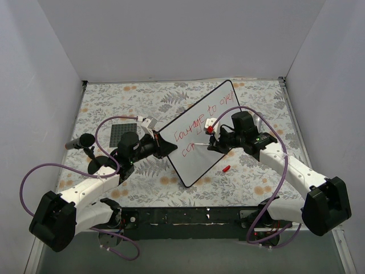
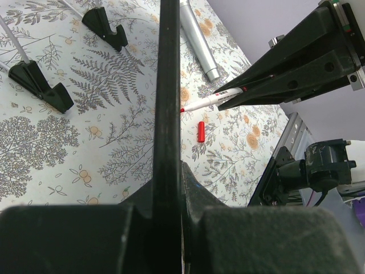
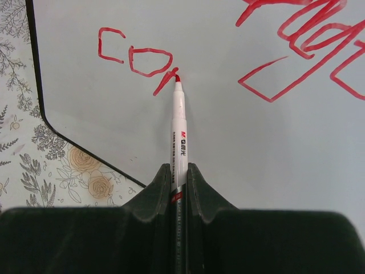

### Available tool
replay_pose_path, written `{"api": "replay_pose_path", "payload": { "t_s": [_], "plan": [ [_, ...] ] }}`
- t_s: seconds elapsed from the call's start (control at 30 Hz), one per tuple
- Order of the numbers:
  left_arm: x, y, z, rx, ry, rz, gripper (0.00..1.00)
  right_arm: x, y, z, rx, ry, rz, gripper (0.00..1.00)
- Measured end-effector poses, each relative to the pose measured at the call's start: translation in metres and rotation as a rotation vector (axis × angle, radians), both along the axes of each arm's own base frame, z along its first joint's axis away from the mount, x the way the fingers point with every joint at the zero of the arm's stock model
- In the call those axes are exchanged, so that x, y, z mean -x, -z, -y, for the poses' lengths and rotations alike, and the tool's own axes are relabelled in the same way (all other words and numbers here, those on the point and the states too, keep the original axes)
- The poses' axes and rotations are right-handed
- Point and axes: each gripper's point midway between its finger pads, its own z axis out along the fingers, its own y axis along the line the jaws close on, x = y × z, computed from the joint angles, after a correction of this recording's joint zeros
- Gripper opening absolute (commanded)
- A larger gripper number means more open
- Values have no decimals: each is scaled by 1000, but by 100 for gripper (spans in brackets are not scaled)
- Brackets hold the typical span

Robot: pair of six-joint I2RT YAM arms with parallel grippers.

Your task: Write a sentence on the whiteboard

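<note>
Centre of the top view: whiteboard (image 1: 194, 162), tilted, its lower-left rim clamped shut in your left gripper (image 1: 163, 145). Your right gripper (image 3: 179, 171) pinches the red marker (image 3: 179, 123), tip at the second line of the sentence (image 3: 142, 57). Step: mid-word. Next: finish the letter with light, even pressure.

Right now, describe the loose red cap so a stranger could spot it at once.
Find the big whiteboard mid-table. Just off its near right edge, on the floral cloth, lies the cap. It is a short, all-red stub lying loose, unlike the long white marker gripped in the right fingers.
</note>
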Motion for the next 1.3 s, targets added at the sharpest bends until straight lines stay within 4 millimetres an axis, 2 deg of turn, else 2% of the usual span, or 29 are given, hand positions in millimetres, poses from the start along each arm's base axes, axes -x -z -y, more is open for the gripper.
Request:
{"api": "replay_pose_path", "payload": {
  "t_s": [0.6,1.0,1.3],
  "plan": [
    [0,0,0,0,-1,0,0,-4,-1,4,7,3,22,1],
    [0,0,0,-2,0,2,0,9,20,13,49,-14,-26,1],
    [-2,1,1,1,1,1,0,7,16,12,46,-9,-20,1]
  ]
}}
